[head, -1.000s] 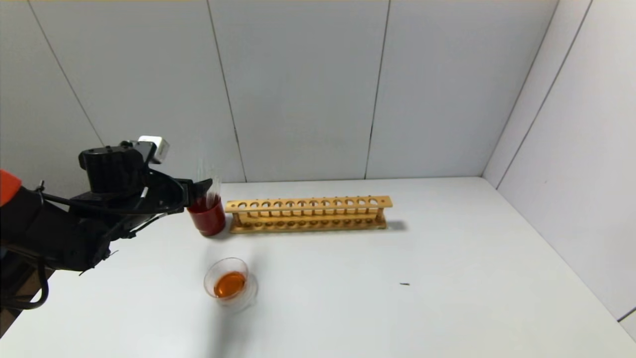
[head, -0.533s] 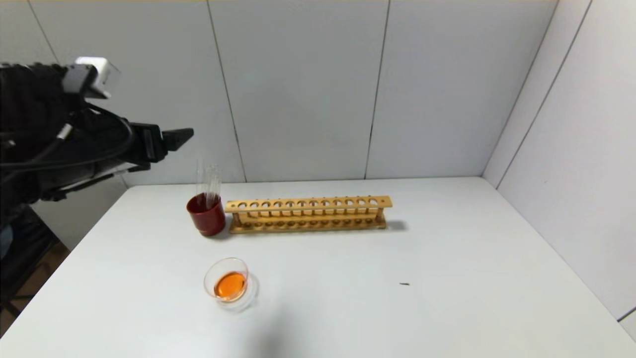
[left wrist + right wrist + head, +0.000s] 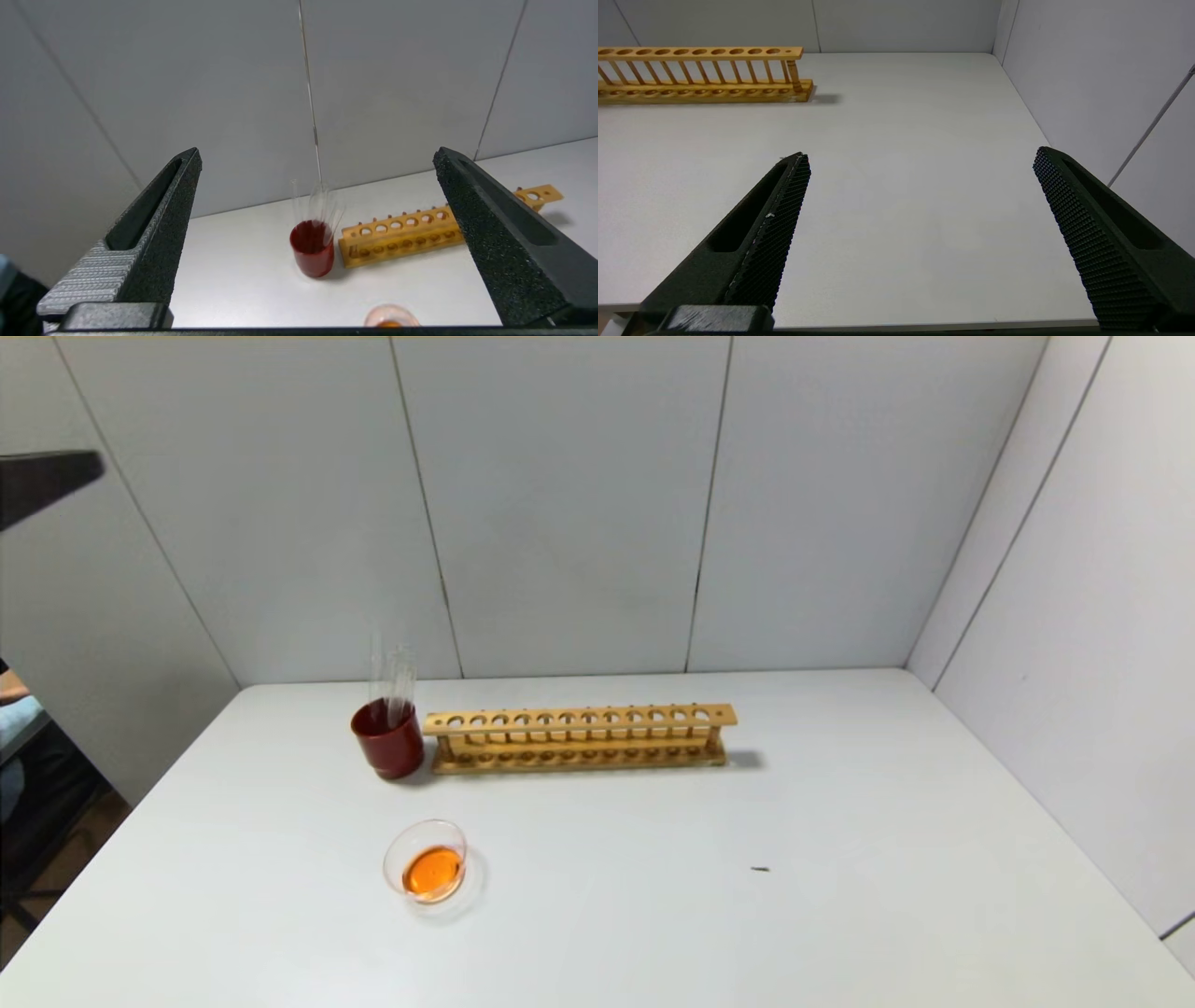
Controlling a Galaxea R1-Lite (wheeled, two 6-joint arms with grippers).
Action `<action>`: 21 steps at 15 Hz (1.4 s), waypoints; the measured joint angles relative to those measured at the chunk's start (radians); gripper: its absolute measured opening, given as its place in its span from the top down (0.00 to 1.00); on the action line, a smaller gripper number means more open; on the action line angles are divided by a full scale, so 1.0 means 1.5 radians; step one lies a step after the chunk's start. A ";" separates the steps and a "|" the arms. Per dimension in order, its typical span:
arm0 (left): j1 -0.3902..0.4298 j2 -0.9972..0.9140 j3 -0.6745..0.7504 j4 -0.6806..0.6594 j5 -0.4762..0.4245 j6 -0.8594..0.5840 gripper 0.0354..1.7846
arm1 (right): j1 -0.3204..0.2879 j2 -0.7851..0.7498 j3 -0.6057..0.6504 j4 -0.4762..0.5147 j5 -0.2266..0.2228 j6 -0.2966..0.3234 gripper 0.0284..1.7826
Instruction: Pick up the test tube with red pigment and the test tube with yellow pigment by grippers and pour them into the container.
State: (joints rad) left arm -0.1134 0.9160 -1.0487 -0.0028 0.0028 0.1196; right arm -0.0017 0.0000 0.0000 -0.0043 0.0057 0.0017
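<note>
With both grippers spread and empty, left gripper point(image 3: 317, 158) is high off the table's left; right gripper point(image 3: 920, 158) low at the near edge. Dish point(image 3: 425, 870) holds orange liquid; clear tubes point(image 3: 392, 677) stand upright in the cup point(image 3: 387, 739) beside the rack point(image 3: 579, 737).

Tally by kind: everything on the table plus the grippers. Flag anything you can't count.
Red cup: 1
Wooden tube rack: 1, all holes empty
Glass dish with orange liquid: 1
Clear tubes standing in the cup: at least 2, exact count unclear
Grippers: 2, left gripper and right gripper, fingers open
Total: 5 plus the tubes
</note>
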 joint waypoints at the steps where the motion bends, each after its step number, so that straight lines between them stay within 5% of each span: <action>1: 0.000 -0.072 0.012 0.045 0.005 0.003 0.02 | 0.000 0.000 0.000 0.000 0.000 0.000 0.02; 6: 0.030 -0.365 0.074 0.274 0.043 -0.053 0.02 | 0.000 0.000 0.000 0.000 0.000 0.000 0.02; 10: 0.063 -0.503 0.158 0.309 0.009 -0.075 0.02 | 0.000 0.000 0.000 0.000 0.000 0.000 0.02; 14: 0.073 -0.590 0.339 0.252 0.041 -0.090 0.02 | 0.000 0.000 0.000 0.000 0.000 0.000 0.02; 18: 0.075 -0.609 0.598 0.081 0.055 -0.105 0.02 | 0.000 0.000 0.000 0.000 0.000 0.000 0.02; 21: 0.076 -0.612 0.670 -0.013 0.022 -0.122 0.02 | 0.000 0.000 0.000 0.000 0.000 0.000 0.02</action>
State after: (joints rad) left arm 0.0009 -0.0017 -0.0440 -0.0230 0.0360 -0.0630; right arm -0.0017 0.0000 0.0000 -0.0043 0.0057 0.0017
